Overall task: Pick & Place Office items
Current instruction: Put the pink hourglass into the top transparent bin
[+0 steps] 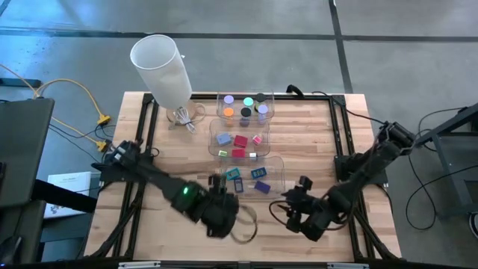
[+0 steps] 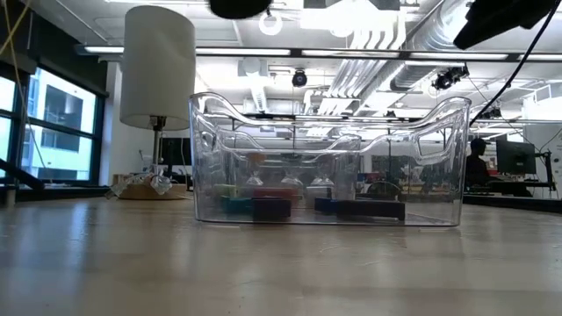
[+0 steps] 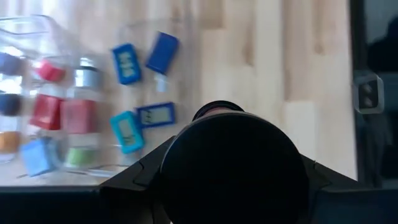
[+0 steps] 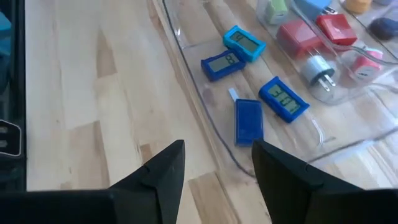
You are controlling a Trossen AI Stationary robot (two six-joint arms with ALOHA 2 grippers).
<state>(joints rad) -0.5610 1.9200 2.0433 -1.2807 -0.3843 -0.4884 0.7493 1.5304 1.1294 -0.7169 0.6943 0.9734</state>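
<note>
The other items all lie inside the clear bins (image 1: 278, 170), none on the bare surface (image 1: 314, 134), so sorting seems nearly done. Right claw (image 4: 217, 163) is released and empty near the closest bin. Left claw (image 1: 220, 213) holds a black disc.

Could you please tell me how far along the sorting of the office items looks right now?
It looks nearly finished: the other discs, the red and pink blocks and the blue timers all lie inside the clear bins. The left gripper holds a black disc and the right gripper holds nothing. No loose pieces show on the table.
</note>
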